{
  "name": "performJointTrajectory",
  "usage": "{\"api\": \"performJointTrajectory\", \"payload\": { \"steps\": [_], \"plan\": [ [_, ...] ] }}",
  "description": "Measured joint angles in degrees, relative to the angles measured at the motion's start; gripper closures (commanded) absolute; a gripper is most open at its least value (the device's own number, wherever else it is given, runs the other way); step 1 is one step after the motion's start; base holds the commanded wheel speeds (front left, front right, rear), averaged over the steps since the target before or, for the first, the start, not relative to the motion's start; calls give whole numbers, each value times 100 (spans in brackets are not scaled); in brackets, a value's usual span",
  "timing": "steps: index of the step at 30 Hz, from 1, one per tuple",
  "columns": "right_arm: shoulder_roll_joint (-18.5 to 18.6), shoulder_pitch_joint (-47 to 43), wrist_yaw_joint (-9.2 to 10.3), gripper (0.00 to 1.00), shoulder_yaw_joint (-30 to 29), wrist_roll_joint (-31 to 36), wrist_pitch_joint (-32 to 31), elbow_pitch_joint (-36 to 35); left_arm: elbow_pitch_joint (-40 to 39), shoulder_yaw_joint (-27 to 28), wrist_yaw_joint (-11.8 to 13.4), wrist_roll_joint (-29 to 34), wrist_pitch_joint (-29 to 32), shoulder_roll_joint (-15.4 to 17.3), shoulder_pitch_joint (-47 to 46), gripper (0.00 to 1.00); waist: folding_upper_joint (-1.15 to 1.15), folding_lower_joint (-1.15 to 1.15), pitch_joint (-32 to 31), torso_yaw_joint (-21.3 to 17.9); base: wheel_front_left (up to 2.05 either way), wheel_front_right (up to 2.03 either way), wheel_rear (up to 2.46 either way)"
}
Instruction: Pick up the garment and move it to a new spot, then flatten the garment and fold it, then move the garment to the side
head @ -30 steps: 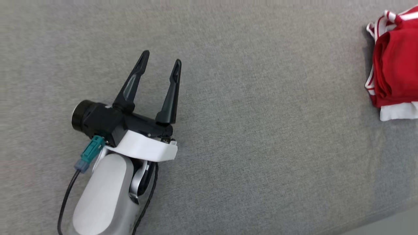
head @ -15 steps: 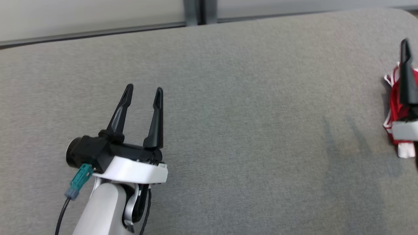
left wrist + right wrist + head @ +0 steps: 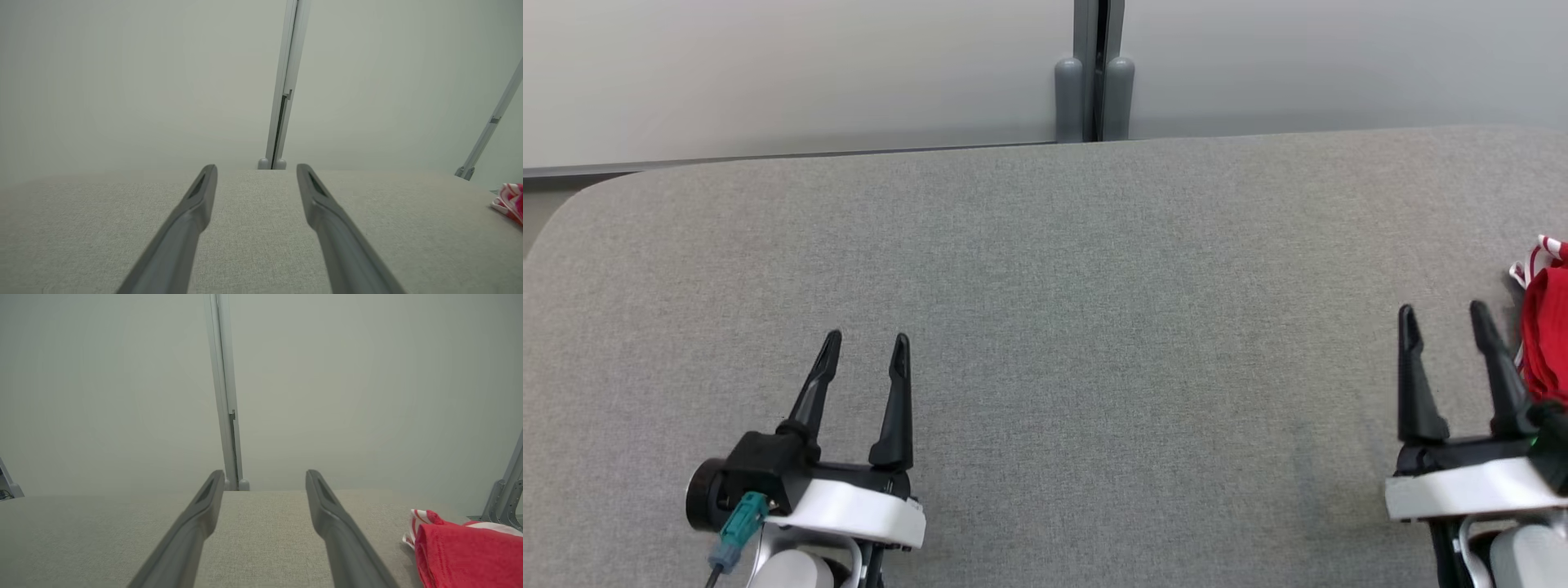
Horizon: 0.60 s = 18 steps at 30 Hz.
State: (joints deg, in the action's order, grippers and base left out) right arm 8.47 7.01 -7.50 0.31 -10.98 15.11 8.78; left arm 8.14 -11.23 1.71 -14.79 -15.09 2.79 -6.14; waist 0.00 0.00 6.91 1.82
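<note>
Red garment [image 3: 1547, 339] lies at the right edge of your grey table [image 3: 1094, 269].
Your left gripper [image 3: 864, 339] and right gripper [image 3: 1441, 312] hang wide and empty on the near side, probably parked since it's already aside.

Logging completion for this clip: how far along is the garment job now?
Done, apparently: the red garment lies as a compact bundle at the right edge of the table, off to the side. In hand: nothing; the left gripper and right gripper are open and empty. Left: seemingly nothing, though the frame cuts off most of the fold.
</note>
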Motion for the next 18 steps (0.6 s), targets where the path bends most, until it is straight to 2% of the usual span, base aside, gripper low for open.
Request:
{"api": "performJointTrajectory", "payload": {
  "steps": [6, 18],
  "plan": [
    [-232, -180, 1, 0, -115, 103, 1, -53, 36, -15, 88, 101, 1, -1, 112, 0, 0, 0, -45, -25, 0, 0, 0],
    [-298, -207, 1, 0, -33, 93, 1, -78, 52, -7, 218, 22, 0, 0, 153, 0, 0, 0, -23, -49, 0, 0, 0]
  ]
}}
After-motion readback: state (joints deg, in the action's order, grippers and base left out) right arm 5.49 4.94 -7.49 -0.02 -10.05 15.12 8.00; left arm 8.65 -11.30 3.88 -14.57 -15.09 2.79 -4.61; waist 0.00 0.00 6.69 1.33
